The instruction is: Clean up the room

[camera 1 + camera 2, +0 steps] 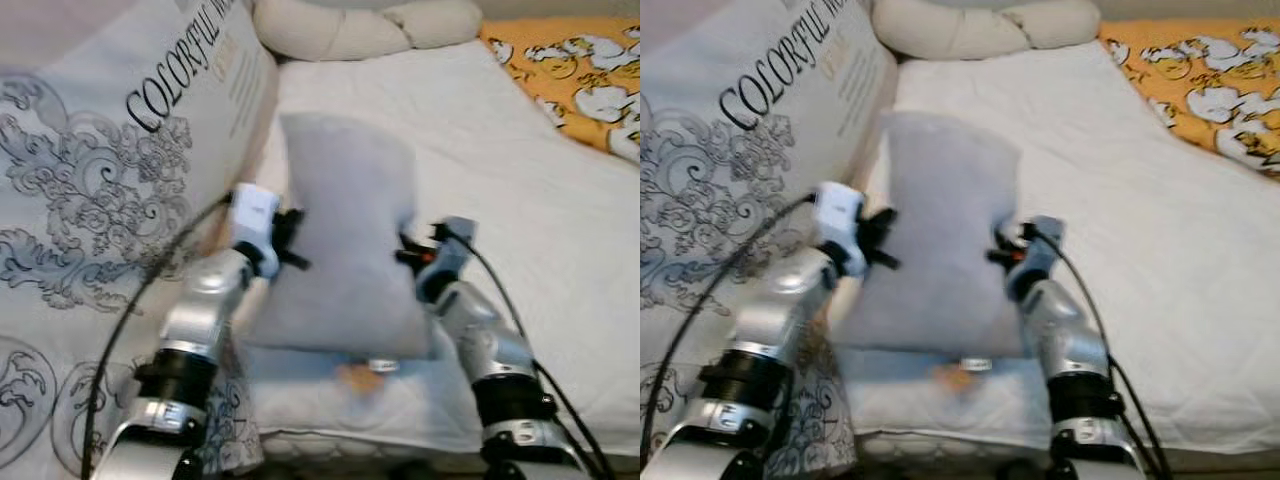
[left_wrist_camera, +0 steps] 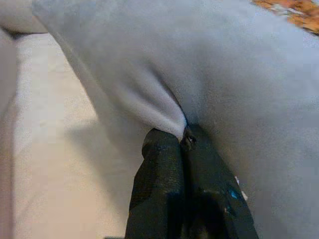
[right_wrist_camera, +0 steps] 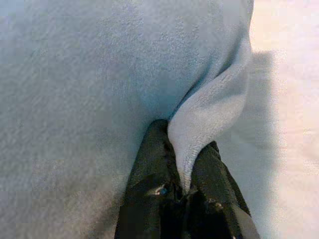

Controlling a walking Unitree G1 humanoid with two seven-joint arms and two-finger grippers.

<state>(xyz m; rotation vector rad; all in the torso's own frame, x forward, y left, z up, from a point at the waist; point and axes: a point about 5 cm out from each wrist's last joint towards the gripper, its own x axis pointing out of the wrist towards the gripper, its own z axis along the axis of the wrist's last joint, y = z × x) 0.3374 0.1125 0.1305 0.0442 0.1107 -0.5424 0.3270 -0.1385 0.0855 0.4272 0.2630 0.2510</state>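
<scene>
Over the white bed (image 1: 520,200), both arms raised forward. Left gripper (image 1: 292,240) and right gripper (image 1: 408,248) pinching opposite edges of grey pillow (image 1: 345,250).

from my head cameras i look down at the bed (image 1: 520,210); both wrist cameras press close against one grey pillow (image 1: 350,250).

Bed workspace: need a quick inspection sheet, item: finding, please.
Surface: white bed sheet, bare on the right.
Job's things: grey pillow held up between both grippers.
Clutter: printed quilt at left, cream bolster at the head, orange patterned blanket at far right.
Grippers: left gripper and right gripper each pinch a pillow edge.
Cables: black cable along each arm.
Surroundings: nothing seen.
</scene>
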